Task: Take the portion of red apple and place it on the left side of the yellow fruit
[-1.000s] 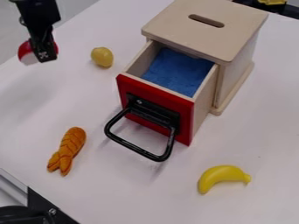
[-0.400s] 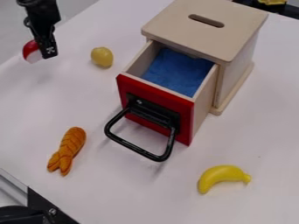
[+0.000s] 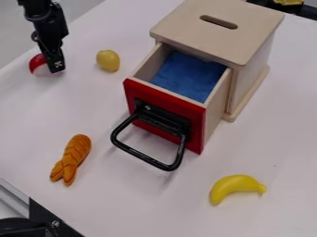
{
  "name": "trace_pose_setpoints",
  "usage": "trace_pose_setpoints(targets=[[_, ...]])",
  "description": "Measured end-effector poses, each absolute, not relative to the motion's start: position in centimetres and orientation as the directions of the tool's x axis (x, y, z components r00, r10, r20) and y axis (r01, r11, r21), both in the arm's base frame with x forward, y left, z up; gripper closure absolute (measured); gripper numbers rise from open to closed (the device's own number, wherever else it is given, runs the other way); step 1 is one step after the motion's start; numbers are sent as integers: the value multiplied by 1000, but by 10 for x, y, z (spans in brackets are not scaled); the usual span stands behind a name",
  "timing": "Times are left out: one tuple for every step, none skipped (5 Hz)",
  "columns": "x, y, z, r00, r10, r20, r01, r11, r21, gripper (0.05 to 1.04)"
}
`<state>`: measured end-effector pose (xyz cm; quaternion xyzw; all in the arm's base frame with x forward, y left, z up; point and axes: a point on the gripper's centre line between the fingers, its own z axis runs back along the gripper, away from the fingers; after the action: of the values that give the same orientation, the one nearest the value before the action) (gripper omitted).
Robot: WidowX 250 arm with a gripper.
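Over the white, smooth worktop (image 3: 148, 203), the black fingers (image 3: 55, 63) were clamped on the glossy red-and-white apple portion (image 3: 38, 63); it hung low, left of the rounded yellow fruit (image 3: 108, 60), presumably for gentle release there.

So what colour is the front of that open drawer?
The drawer front is red; it shows best in the camera view.
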<state>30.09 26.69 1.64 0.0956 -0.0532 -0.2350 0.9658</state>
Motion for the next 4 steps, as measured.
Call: trace_pose_setpoints(targets=[[299, 264, 15, 888, -456, 60, 438, 879, 186, 165], [303, 263, 21, 893, -445, 75, 428, 888, 169, 81], [299, 258, 22, 899, -434, 69, 423, 897, 129, 84], [301, 257, 58, 898, -429, 96, 410, 896, 171, 84]])
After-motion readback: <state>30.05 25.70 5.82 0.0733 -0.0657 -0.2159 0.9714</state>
